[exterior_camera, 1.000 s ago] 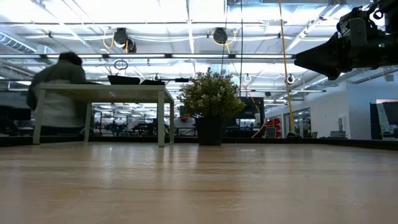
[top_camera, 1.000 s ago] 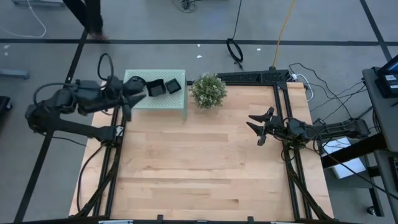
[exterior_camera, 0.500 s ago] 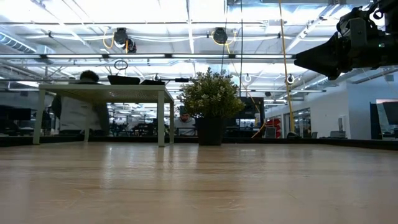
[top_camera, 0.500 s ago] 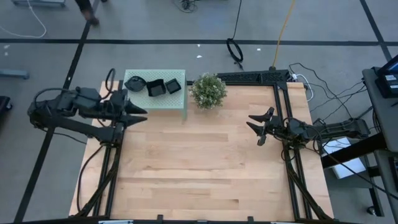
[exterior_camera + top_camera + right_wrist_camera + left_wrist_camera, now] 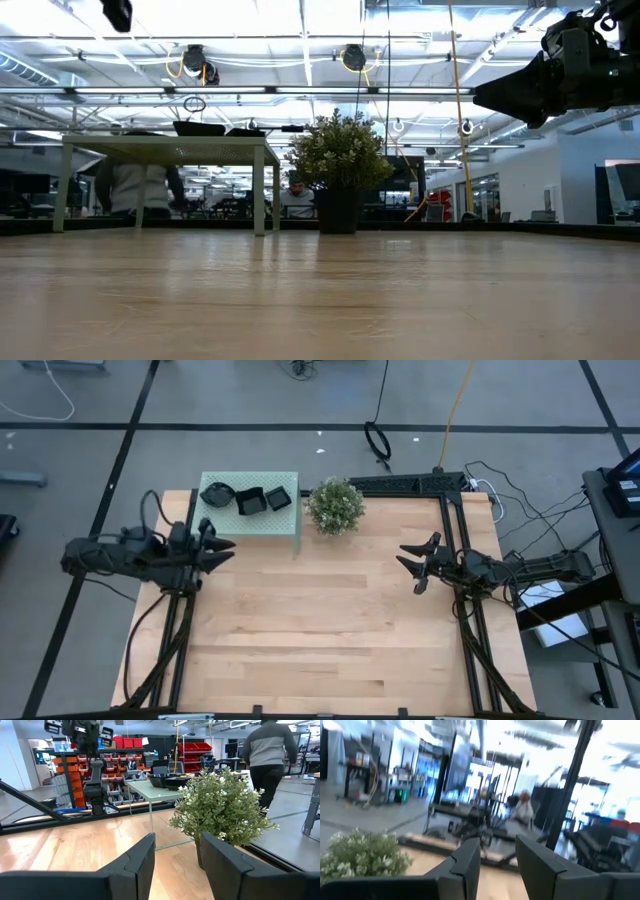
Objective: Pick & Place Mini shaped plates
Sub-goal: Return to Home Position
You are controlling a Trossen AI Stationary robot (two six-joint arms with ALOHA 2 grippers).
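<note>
Three black mini shaped plates sit on a small pale green table (image 5: 250,520) at the far left corner: a wavy-rimmed one (image 5: 215,493) and two square ones (image 5: 250,500) (image 5: 279,497). They show as dark shapes on the tabletop in the low view (image 5: 200,128) and the right wrist view (image 5: 167,780). My left gripper (image 5: 222,550) (image 5: 497,845) is open and hangs just nearer than that small table, touching nothing. My right gripper (image 5: 403,556) (image 5: 177,840) is open and waits by the right edge, pointing left.
A green potted plant (image 5: 335,506) (image 5: 340,160) (image 5: 225,810) stands right of the small table. Black frame rails (image 5: 420,484) run along the table's far right and sides. Bare wooden tabletop (image 5: 320,620) spreads between the arms. A person (image 5: 267,750) walks beyond the table.
My left gripper has drawn back from above the plates on the small table, moving toward the near edge. The wavy-rimmed plate it was covering now shows on the small table. The right arm has kept still.
</note>
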